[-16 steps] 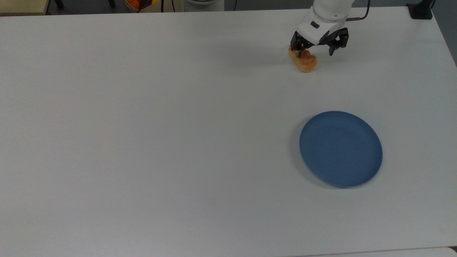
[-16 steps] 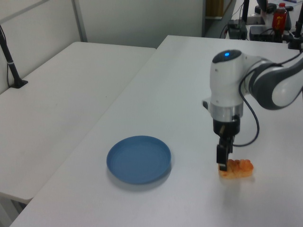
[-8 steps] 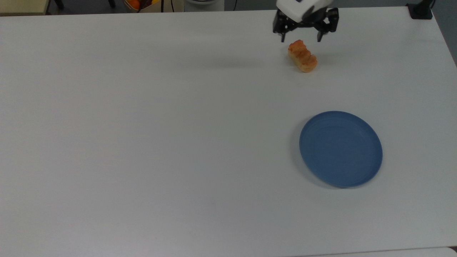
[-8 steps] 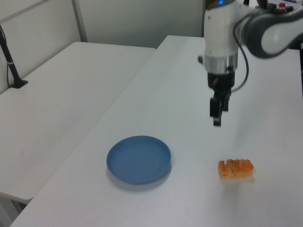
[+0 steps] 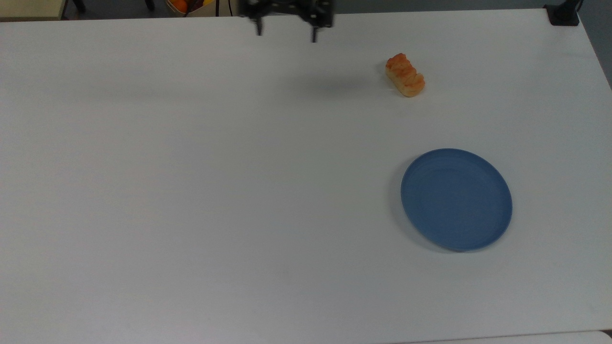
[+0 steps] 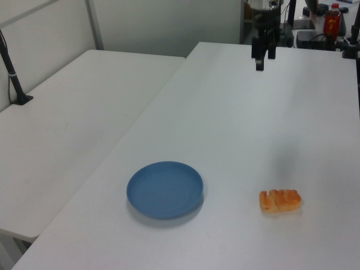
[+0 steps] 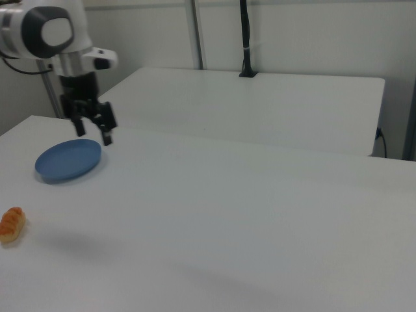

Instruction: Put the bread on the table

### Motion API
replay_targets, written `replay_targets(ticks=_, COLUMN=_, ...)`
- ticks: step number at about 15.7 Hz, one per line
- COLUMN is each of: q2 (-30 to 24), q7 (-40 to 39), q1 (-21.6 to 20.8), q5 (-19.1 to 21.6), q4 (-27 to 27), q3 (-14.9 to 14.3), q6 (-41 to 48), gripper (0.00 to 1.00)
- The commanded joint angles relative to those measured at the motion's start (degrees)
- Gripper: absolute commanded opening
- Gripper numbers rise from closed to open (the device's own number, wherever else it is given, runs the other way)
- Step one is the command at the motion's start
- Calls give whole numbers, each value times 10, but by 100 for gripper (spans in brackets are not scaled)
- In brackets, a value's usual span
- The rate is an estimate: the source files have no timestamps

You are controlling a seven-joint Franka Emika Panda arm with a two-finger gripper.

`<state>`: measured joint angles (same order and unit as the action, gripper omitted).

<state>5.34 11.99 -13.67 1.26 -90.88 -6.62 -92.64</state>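
Along the top edge of the top view, left of centre, we see the end effector (image 5: pixel 286 29) hanging above the white counter (image 5: pixel 191 191), its two fingers spread wide with nothing between them. Farther right, in the upper right of the frame, the bread (image 5: pixel 405 75) lies flat on the bare counter, well apart from the end effector. Lower right, we find the blue plate (image 5: pixel 456 199) resting alone, clearly separate from the bread.
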Motion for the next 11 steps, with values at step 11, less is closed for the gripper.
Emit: replay_targets(ticks=11, q2=-10, q7=-89, q1=15, q5=-9, q4=0, q3=-122, q6=22, gripper=100)
